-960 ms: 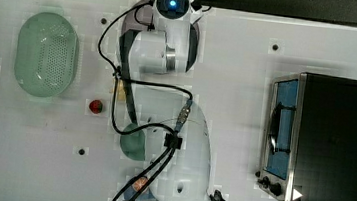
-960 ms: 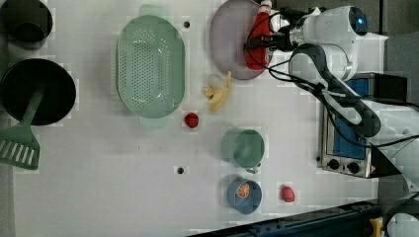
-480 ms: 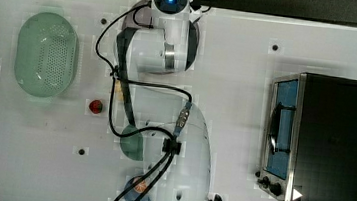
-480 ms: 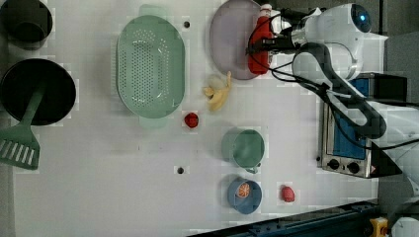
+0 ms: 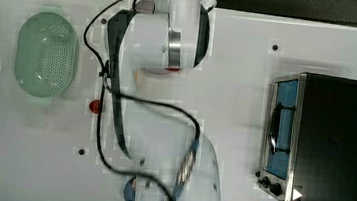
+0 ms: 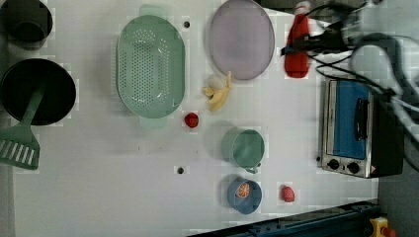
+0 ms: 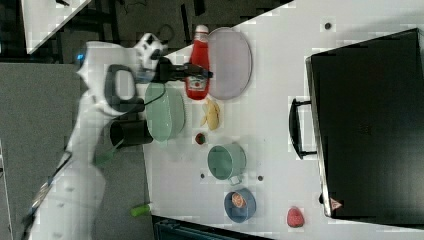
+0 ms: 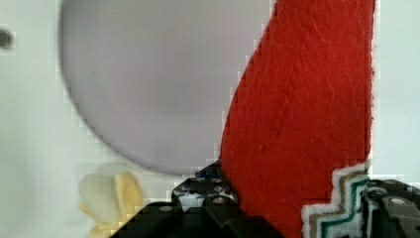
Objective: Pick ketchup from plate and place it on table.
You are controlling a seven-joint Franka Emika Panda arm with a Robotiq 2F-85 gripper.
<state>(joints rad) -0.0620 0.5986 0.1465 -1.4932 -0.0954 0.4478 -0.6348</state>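
Red ketchup [image 6: 297, 48] bottle, white cap, label band, pinched by end effector [image 6: 300, 45], beside plate [image 6: 241, 38]

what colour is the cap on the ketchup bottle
White, on the red ketchup bottle; the right view shows it best.

The table [image 6: 99, 187] carries 1 lilac plate [image 6: 241, 39], 1 green colander [image 6: 150, 65], 1 peeled banana [image 6: 218, 93], 1 teal mug [image 6: 243, 147], 1 blue dish with an orange slice [image 6: 244, 195], 2 small red pieces [image 6: 191, 119] [image 6: 287, 193], 2 black pots [image 6: 35, 91] [image 6: 25, 19], 1 green spatula [image 6: 20, 143] and 1 toaster oven [image 6: 353, 128].
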